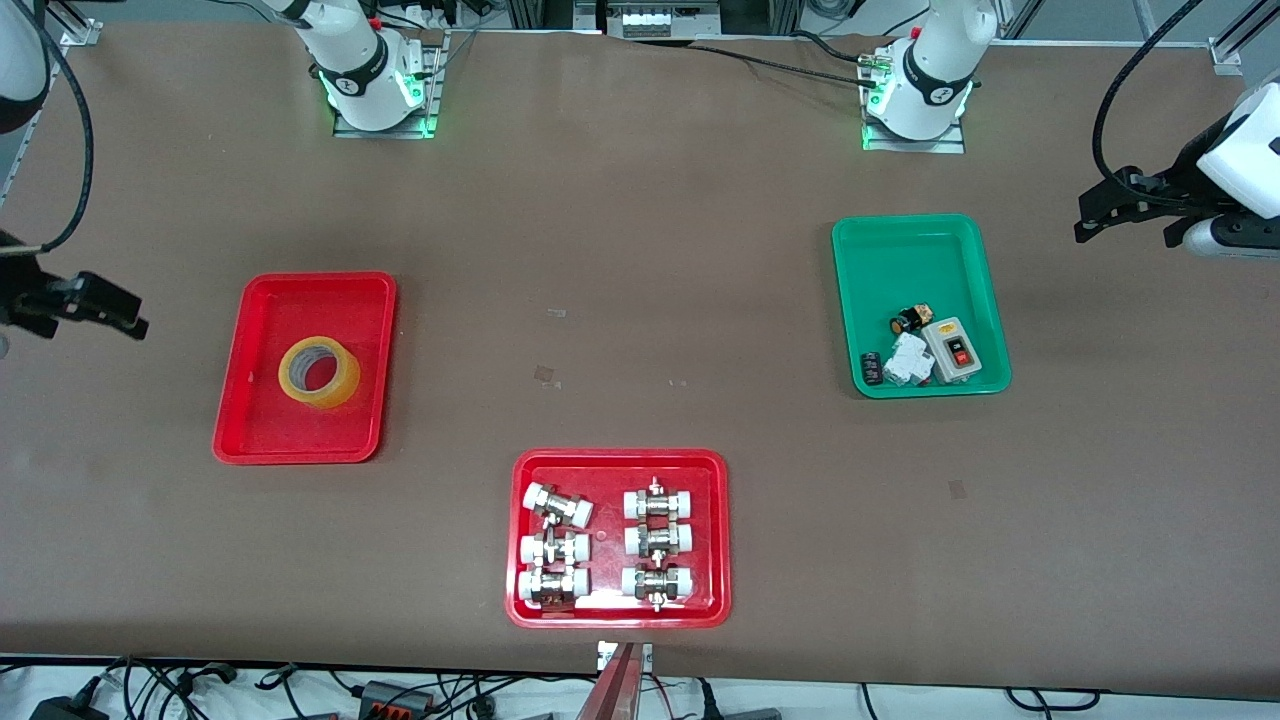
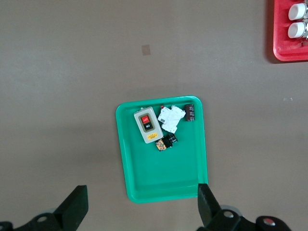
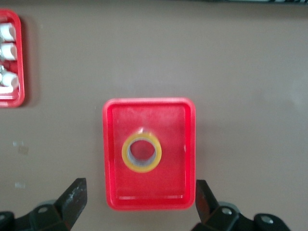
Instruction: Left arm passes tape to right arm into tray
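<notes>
Tape (image 1: 319, 372) lies in narrow red tray (image 1: 250, 420); both tools spread, holding nothing

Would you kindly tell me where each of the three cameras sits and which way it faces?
Front view: high across the table, facing both bases; left gripper and right gripper open at the edges.
Left wrist view: looks down on the green tray; own fingers show.
Right wrist view: looks down on the tape in the red tray; own fingers show.
Shared: each wrist view shares its tray with the front view; both catch the fittings tray.
</notes>
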Tool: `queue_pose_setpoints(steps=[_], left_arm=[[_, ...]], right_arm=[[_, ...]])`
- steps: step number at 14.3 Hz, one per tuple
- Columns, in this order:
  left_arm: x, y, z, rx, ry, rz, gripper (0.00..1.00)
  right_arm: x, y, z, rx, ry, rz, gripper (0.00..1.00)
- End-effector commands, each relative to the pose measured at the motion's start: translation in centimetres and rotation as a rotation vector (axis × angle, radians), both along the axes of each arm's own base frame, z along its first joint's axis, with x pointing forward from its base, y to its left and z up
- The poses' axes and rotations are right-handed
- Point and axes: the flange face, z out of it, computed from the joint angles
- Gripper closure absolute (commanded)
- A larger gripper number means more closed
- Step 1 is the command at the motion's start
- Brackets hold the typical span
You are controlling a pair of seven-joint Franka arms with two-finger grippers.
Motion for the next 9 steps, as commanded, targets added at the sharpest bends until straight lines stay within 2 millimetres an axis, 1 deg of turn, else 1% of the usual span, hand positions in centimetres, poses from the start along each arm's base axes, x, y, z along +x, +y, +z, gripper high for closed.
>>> queue_pose_setpoints(steps=[1,2,3,6,9], left_arm=[[0.31,0.21,0.58,0.009,-0.002,-0.015,0.0],[0.29,0.11,0.57,0.008,0.0,-0.017,0.0],[0.29,0.2,0.57,0.008,0.0,-0.015,0.0],[0.29,0.11,0.57,0.008,0.0,-0.017,0.0],[0.29,0.03,0.57,0.008,0.0,-0.018,0.0]], right_arm=[[-4.0,-0.16,-0.5,0.008,0.018,-0.015,0.0],[-4.25,-0.15,-0.62,0.008,0.025,-0.012,0.0],[-4.51,-0.17,-0.2,0.005,0.016,-0.009,0.0],[-4.77,-0.16,-0.5,0.005,0.033,-0.006,0.0],[-4.87,-0.13,-0.04,0.008,0.025,-0.009,0.0]])
